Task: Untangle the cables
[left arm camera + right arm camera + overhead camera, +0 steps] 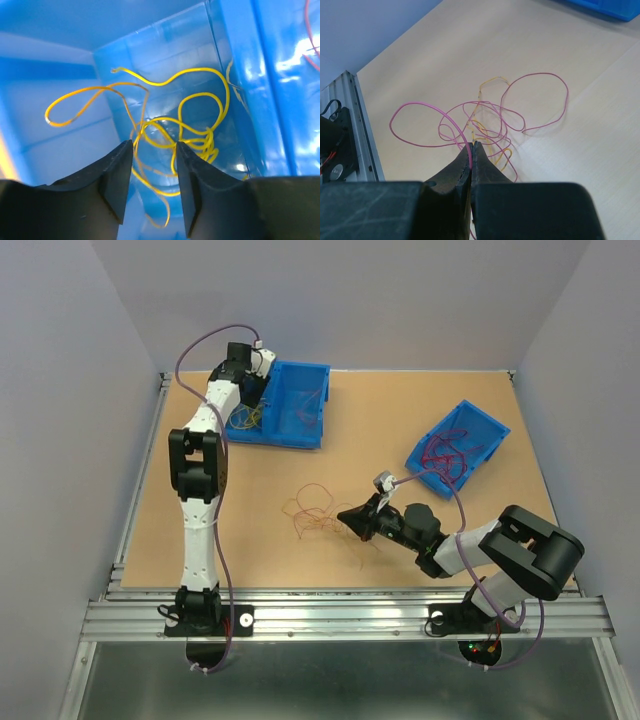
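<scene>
Judging from how the wires lie, we put the job somewhere past halfway. Our left gripper [153, 146] hangs inside the left blue bin [322, 390] with its jaws apart and nothing clamped between them; below it a loose heap of yellow cable [197, 142] rests on the bin floor, apart from the other colours. The right blue bin [482, 412] already holds a bundle of red-to-magenta wire [445, 455]. We take both as sorted.

What is left sits on the table [400, 400] between the two bins: a small tangle [315, 510] of thin wires. Our right gripper [471, 145] is held above its edge, jaws pressed together on the pink cable [535, 74], whose loops cross over a yellow-orange strand [490, 80] in the same knot.

We cannot tell how many wires the knot holds. At least these two colours must be pulled apart and carried off, so we count the remaining work as a few more picks.
</scene>
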`<state>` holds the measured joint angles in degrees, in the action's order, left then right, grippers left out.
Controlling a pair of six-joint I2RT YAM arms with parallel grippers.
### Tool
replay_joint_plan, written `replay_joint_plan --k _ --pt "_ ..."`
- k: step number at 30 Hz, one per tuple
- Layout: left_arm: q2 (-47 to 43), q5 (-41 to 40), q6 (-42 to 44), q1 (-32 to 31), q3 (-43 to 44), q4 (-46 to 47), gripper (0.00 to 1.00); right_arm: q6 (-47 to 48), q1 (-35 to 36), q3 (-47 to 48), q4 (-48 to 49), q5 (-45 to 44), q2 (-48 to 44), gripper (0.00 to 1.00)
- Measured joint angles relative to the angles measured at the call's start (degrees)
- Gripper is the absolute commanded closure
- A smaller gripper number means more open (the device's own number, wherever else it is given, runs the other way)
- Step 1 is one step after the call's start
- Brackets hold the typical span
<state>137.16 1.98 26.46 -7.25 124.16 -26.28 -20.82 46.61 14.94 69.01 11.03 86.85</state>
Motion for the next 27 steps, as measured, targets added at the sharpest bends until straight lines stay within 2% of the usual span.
replay_joint_plan --k 10,14,18,20,22,23,27 --pt "-8.33 2.6 -1.07 0.72 -0.04 -0.17 0.38 -0.17 0.0 0.0 0.0 -0.02 0.0 0.99" --pt "-12.72 4.48 -1.11 0.94 -3.13 0.5 0.31 -0.52 0.0 0.0 -0.09 -0.11 -0.2 0.96" --pt "-21.35 8.96 -1.16 0.63 -14.29 2.6 0.19 -1.09 0.0 0.0 -0.92 -0.2 -2.1 0.95" --pt "-26.16 11.13 -0.94 0.2 -21.38 5.49 0.18 -1.38 0.0 0.0 -2.12 -0.33 -3.8 0.95" --pt "-35.26 15.28 -0.68 -1.51 -34.29 8.11 0.18 -1.88 0.0 0.02 -3.54 -0.5 -5.86 0.94" --pt "-37.97 16.7 -0.57 -2.51 -37.66 8.66 0.18 -1.97 0.0 0.07 -4.11 -0.55 -6.64 0.94" --pt "-52.17 27.65 -0.31 -10.21 -52.76 14.14 0.18 -2.58 0.04 0.92 -9.31 -1.86 -9.73 0.94"
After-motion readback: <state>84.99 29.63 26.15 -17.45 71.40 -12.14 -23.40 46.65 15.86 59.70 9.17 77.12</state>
